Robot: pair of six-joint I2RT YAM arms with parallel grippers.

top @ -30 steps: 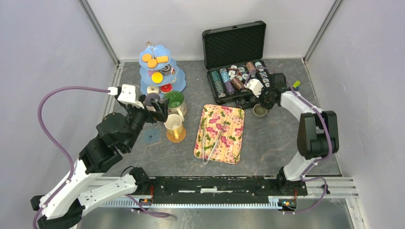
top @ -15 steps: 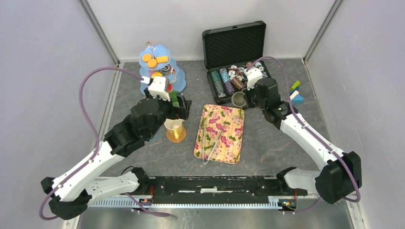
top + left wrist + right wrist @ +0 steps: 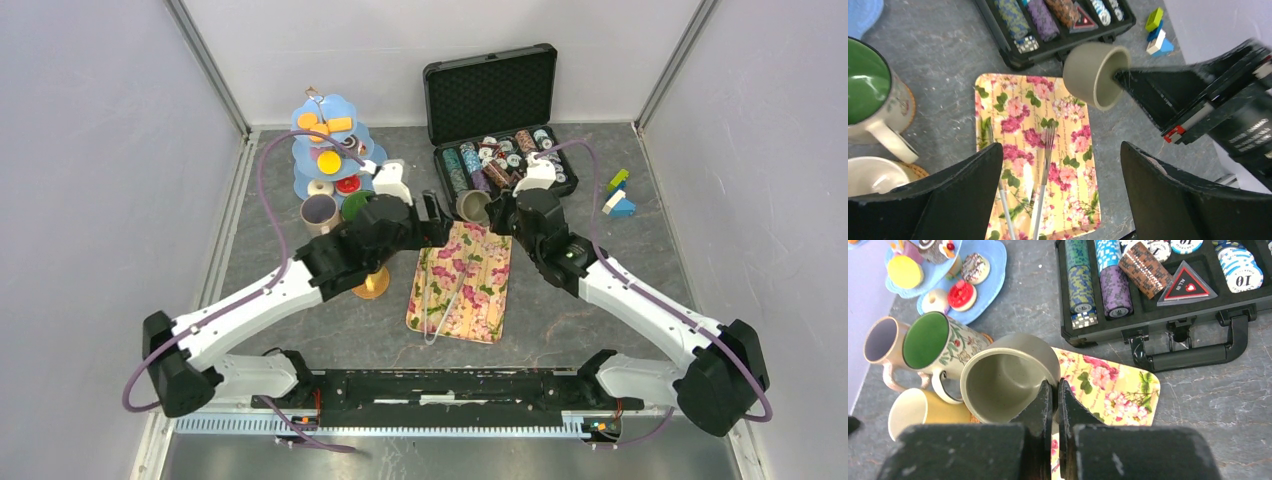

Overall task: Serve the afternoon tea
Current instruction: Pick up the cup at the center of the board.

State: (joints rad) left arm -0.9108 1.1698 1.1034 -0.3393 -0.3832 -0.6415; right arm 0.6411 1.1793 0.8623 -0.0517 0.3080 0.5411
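My right gripper is shut on the rim of a grey cup, held tilted above the middle of the floral tray's far edge. The same grey cup shows in the left wrist view, in the air. My left gripper hangs open over the tray, nothing between its fingers. A green-lined mug, a lilac mug and a yellow mug stand together left of the tray. The blue tiered stand carries donuts, cakes and orange biscuits. A woven coaster peeks out under my left arm.
Metal tongs lie on the tray. An open black case of poker chips stands at the back, just beyond the tray. Small coloured building blocks lie right of the case. Grey walls close in the table on three sides.
My left arm has swung right, from the mugs to over the tray's far left corner. My right arm has carried the grey cup left, from beside the case to the tray's far edge.
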